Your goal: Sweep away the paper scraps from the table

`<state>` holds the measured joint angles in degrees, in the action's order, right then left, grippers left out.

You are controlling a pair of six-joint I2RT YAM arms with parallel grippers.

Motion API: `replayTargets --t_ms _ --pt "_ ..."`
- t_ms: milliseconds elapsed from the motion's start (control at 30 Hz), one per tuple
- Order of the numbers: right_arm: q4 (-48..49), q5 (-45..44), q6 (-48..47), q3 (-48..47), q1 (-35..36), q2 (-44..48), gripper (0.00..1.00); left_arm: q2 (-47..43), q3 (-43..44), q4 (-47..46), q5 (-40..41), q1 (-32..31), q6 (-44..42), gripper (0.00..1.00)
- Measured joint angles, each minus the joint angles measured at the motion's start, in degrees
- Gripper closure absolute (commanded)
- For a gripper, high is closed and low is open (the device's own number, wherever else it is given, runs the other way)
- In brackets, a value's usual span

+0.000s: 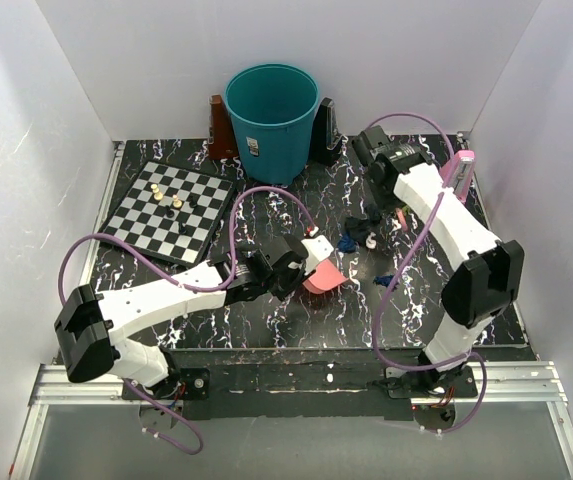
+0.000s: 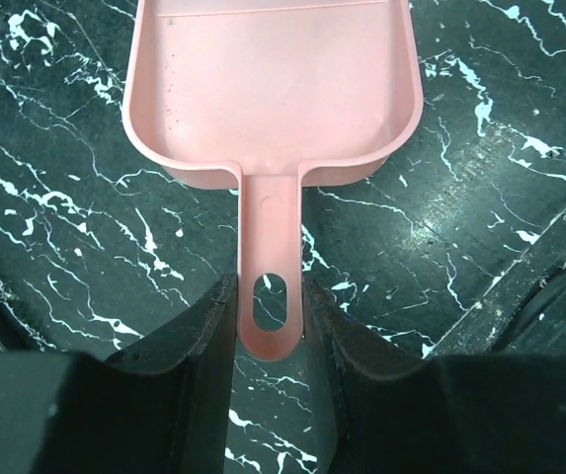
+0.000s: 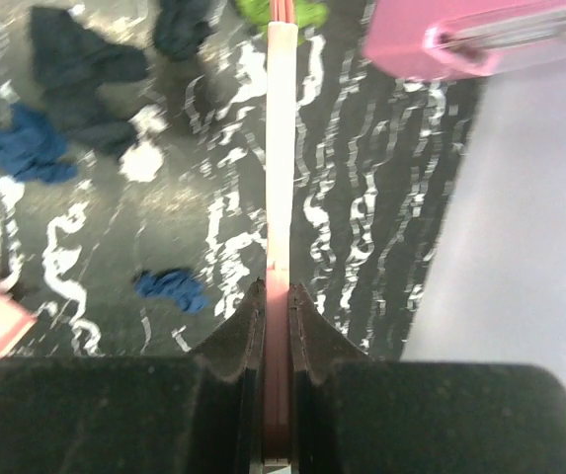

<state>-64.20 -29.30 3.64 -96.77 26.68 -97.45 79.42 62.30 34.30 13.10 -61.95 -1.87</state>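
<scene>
My left gripper (image 2: 271, 291) is shut on the handle of a pink dustpan (image 2: 273, 89), which is held empty above the table (image 2: 480, 237). In the top view the dustpan (image 1: 323, 277) lies left of the paper scraps (image 1: 361, 232). My right gripper (image 3: 276, 296) is shut on a thin pink-and-white brush handle (image 3: 281, 148) that points at a green scrap (image 3: 283, 12). Dark blue wads (image 3: 75, 59), blue wads (image 3: 31, 148) (image 3: 171, 286) and a white wad (image 3: 142, 163) lie left of the handle. The right gripper (image 1: 384, 178) hovers behind the scraps; the brush head is hidden.
A teal bin (image 1: 271, 105) stands at the back centre between a brown object (image 1: 221, 130) and a black one (image 1: 326, 130). A chessboard (image 1: 171, 210) with small pieces lies back left. A pink object (image 1: 459, 172) leans by the right wall. White walls enclose the table (image 1: 296, 200).
</scene>
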Motion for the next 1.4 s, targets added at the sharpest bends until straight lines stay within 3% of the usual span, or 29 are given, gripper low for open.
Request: replayTargets --t_ms 367,633,867,1067,1300,1400 --pt "1.11 -16.98 -5.79 -11.52 -1.75 -17.44 0.99 0.22 0.0 2.01 5.11 0.35 0.79 0.78" --pt "2.73 -18.27 -10.58 -21.66 -4.61 -30.84 0.99 1.03 0.02 3.37 7.93 1.81 1.29 0.78" --pt "2.05 -4.09 -11.89 -20.0 -3.3 -27.96 0.99 1.03 0.11 4.55 10.25 3.21 2.71 0.79" --pt "1.22 9.33 -10.62 -16.65 0.17 -15.61 0.99 1.03 0.44 5.22 11.63 3.61 3.17 0.79" --pt "-6.49 -1.29 -0.22 -17.03 0.57 -6.62 0.99 1.03 0.44 5.79 11.93 3.63 3.37 0.79" --pt "-8.31 -8.17 7.48 -11.98 0.28 -6.21 0.99 1.03 0.44 5.81 11.91 3.63 3.39 0.79"
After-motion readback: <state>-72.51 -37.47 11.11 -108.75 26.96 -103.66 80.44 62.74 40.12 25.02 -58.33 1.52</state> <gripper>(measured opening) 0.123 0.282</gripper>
